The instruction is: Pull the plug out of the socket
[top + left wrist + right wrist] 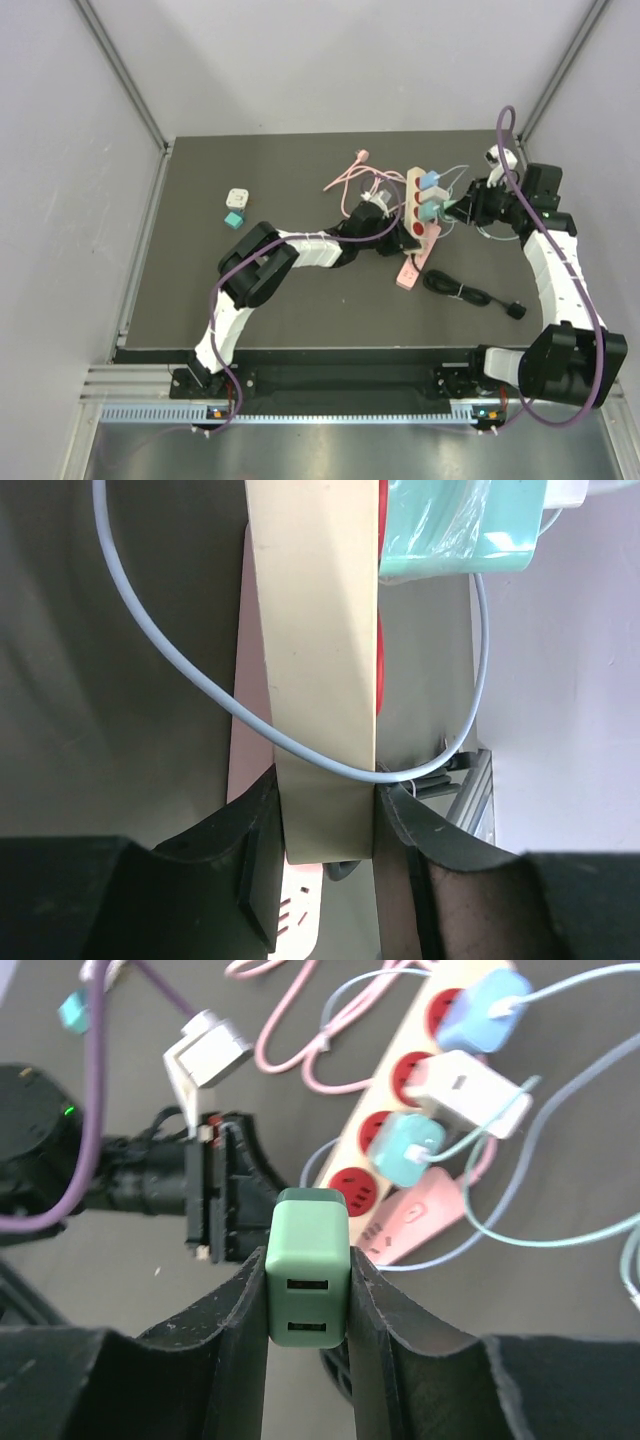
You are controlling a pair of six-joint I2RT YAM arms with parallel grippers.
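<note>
top external: power strip [416, 200] was seen mid-table, between both arms.
left wrist: left gripper [325, 825] was closed on the strip's end.
right wrist: right gripper [308, 1295] was clamped on the green plug [308, 1255], seemingly just off an empty red socket [350, 1192]. a straight pull, strip pinned, was judged best.

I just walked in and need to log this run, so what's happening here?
The left gripper pins the beige power strip by one end, jaws closed on it. The right gripper holds a green plug in its jaws, apparently clear of the strip; the red socket behind it is empty. Blue, white and teal plugs sit plugged in.
</note>
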